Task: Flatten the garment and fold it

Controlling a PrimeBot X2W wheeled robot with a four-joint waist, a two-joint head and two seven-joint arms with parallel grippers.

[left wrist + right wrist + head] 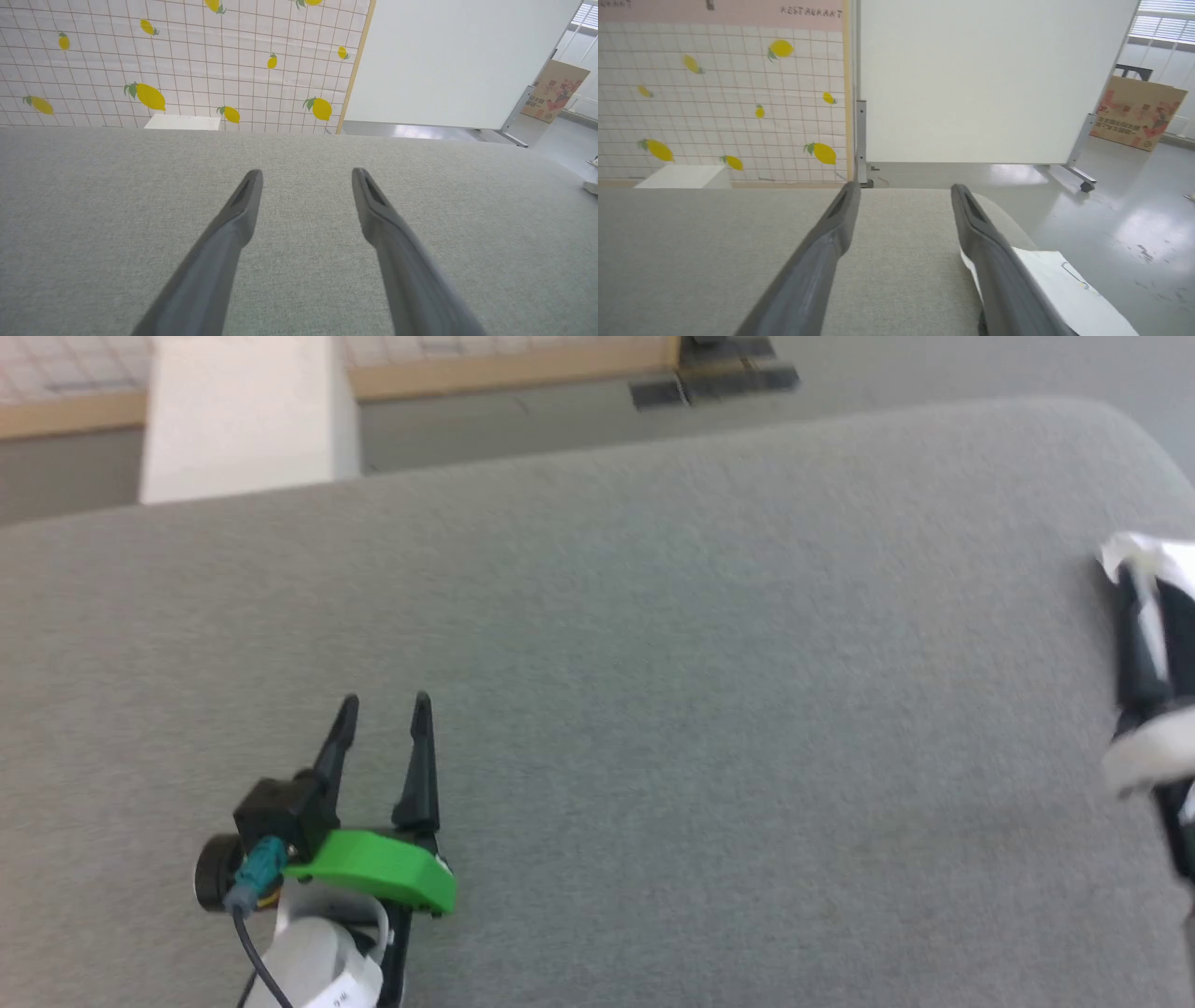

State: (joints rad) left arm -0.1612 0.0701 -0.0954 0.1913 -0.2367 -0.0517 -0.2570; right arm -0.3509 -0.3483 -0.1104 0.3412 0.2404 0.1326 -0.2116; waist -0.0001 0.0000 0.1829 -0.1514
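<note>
Head view: left gripper [385,702] fingers apart, empty, moving over grey cushion [653,616]; blurred black-white garment [1141,558] at right edge. Left wrist view: bare cushion between fingers. Right wrist view: right gripper [904,186] spread, empty; garment free beside finger, apparently laid down.

Lemon-print wall [187,70] (perhaps tiled) backs grey upholstery [653,663].

Grey woven-cloth pad [709,616]: matt, fine even weave. Dark tapered fingers [233,224] on left gripper [307,171]: smooth matt plastic. Green curved plastic cover [383,870]: smooth, slight sheen. Grey floor [1125,224]: glossy, reflective.
</note>
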